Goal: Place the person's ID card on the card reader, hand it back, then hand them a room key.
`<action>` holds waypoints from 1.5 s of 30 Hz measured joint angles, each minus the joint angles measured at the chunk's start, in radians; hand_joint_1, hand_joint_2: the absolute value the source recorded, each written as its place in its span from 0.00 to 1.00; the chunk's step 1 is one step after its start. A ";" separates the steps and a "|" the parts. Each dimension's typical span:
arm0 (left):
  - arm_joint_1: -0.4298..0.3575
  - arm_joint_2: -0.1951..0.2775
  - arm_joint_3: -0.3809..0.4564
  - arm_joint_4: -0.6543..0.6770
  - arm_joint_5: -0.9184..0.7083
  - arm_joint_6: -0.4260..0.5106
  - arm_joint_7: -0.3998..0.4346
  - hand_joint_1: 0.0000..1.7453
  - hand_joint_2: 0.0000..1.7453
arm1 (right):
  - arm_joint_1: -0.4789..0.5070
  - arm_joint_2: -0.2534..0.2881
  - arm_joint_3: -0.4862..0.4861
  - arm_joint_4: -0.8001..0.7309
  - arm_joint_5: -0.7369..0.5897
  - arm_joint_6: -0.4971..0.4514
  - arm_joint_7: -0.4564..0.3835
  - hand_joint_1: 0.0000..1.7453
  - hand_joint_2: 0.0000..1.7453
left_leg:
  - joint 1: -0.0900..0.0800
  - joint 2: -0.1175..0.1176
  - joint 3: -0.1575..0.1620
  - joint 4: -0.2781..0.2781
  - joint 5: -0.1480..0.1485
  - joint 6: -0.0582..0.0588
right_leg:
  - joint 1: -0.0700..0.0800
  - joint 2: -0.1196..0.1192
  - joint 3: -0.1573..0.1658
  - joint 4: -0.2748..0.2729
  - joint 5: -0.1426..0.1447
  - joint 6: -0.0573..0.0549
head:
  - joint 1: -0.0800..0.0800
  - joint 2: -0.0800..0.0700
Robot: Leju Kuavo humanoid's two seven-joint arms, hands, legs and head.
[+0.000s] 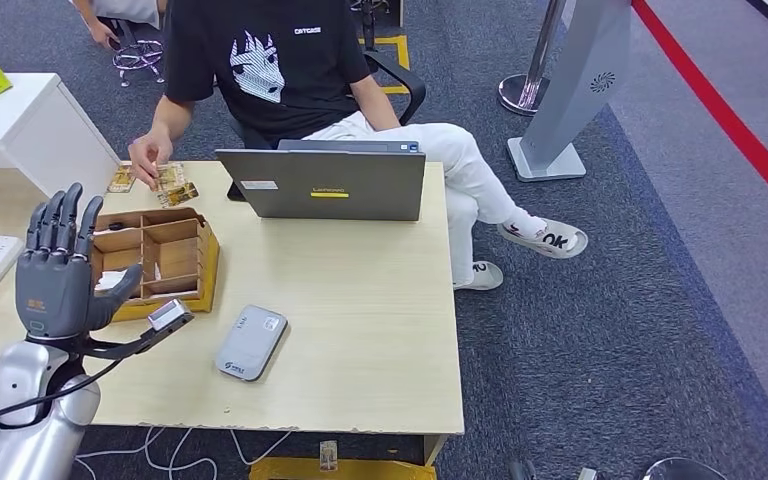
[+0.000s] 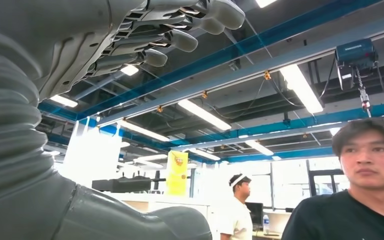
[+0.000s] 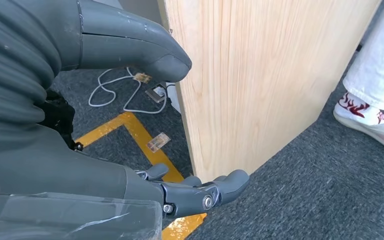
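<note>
Left hand (image 1: 55, 270) raised at lower left of the head view, fingers spread, holding nothing. Right hand (image 3: 130, 125) hangs beside the table's side, empty, fingers loosely apart. Cards (image 1: 165, 183) lie under the person's hand (image 1: 145, 155), upper left; card reader (image 1: 251, 342) centre-low. Risk: the handover may be fumbled and a thin card slip onto the table (image 1: 360, 300).

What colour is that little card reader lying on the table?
The card reader is silver-grey with a small blue mark, clearest in the head view.

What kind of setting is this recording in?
Probably a mock hotel check-in desk inside a lab or industrial hall: a wooden table with a laptop and card reader, under blue ceiling beams with strip lights.
</note>
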 joint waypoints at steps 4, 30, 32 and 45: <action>0.019 -0.015 0.005 -0.025 -0.001 0.040 -0.018 0.00 1.00 | 0.001 0.000 0.000 0.000 -0.004 0.000 -0.001 0.00 1.00 | 0.000 0.000 0.000 0.000 0.000 0.000 | 0.000 0.000 0.000 0.000 0.000 0.000 | 0.000 0.000; 0.296 -0.503 0.926 0.009 1.226 -0.622 -0.328 0.00 1.00 | 0.108 -0.004 -0.056 -0.006 -0.109 0.051 -0.081 0.00 1.00 | 0.001 0.003 0.004 -0.002 -0.005 -0.002 | 0.001 0.002 0.003 -0.002 -0.003 -0.004 | 0.000 0.000; 0.258 -0.491 1.011 0.156 1.252 -0.667 -0.328 0.00 1.00 | 0.107 -0.004 -0.048 -0.006 -0.132 0.052 -0.078 0.00 1.00 | 0.000 0.001 0.004 -0.002 -0.006 -0.002 | 0.000 0.001 0.004 -0.002 -0.003 -0.003 | 0.000 0.000; 0.159 -0.356 1.215 0.879 1.207 -0.580 -0.218 0.73 1.00 | 0.100 -0.006 -0.021 -0.006 -0.121 0.062 -0.071 0.30 1.00 | 0.000 0.000 0.004 -0.002 -0.006 -0.002 | 0.000 -0.001 0.004 -0.002 -0.005 -0.001 | 0.000 0.000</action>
